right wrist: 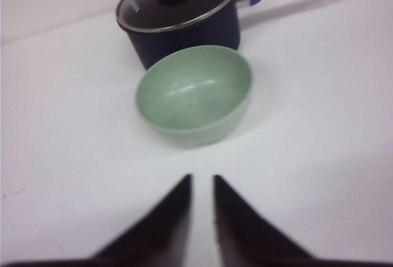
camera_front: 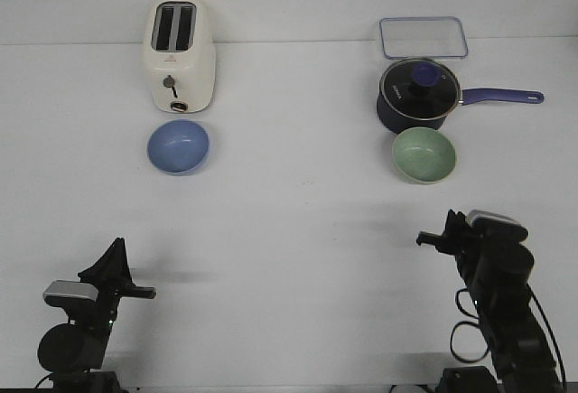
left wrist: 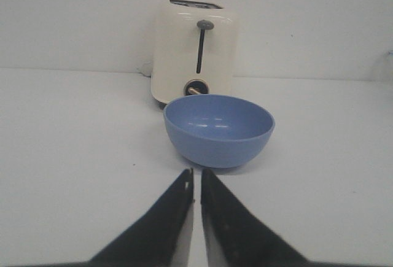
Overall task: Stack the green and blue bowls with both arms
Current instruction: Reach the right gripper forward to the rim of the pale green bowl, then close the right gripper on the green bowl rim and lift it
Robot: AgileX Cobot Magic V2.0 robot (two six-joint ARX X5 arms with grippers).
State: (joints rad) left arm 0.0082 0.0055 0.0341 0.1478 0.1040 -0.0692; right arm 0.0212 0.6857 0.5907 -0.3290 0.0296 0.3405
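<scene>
The light blue bowl (camera_front: 178, 146) sits upright on the white table just in front of the toaster, on the left; it also shows in the left wrist view (left wrist: 218, 129). The pale green bowl (camera_front: 424, 154) sits upright on the right, just in front of the saucepan; it also shows in the right wrist view (right wrist: 195, 102). My left gripper (camera_front: 149, 294) is raised near the front edge, well short of the blue bowl, its jaws (left wrist: 196, 172) together and empty. My right gripper (camera_front: 423, 238) is raised, short of the green bowl, its jaws (right wrist: 202, 178) slightly parted and empty.
A cream toaster (camera_front: 181, 54) stands behind the blue bowl. A dark blue saucepan (camera_front: 419, 95) with a glass lid and a long handle pointing right stands behind the green bowl. A clear flat lid (camera_front: 423, 37) lies at the back right.
</scene>
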